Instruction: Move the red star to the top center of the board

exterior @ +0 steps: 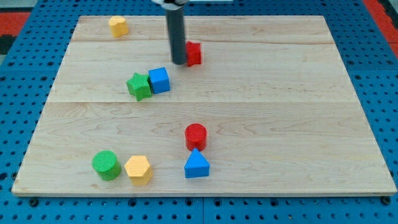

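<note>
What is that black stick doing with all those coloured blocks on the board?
It is a robot arm's rod, and I push blocks with my tip. Right now my tip sits against the view's left side of the red star, near the top centre of the wooden board. The other blocks, like the green star and blue cube, lie untouched.

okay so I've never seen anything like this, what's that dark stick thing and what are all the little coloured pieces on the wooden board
The dark stick is a robot arm's pushing rod. It has no pincer and holds nothing; it only slides blocks. Its tip sits right beside the red star, on the star's left, near the view's top centre. There is one picture; the camera is fixed, not on the arm. On the wooden board also lie a yellow block, green star, blue cube, red cylinder, blue triangle, green cylinder and yellow hexagon.
</note>
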`<action>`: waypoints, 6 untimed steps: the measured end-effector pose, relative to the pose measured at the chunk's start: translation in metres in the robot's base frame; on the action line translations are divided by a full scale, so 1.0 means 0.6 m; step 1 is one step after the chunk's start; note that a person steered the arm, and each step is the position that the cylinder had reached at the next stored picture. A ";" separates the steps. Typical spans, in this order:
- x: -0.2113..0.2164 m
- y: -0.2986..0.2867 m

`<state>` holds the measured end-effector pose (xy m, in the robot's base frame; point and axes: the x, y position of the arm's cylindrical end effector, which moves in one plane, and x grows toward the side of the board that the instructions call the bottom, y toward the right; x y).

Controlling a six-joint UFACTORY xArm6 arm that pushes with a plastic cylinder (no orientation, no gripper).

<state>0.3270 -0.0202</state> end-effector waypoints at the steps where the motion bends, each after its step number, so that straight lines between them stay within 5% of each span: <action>1: 0.016 0.047; 2: 0.035 0.082; 4: -0.094 0.039; 6: -0.108 0.064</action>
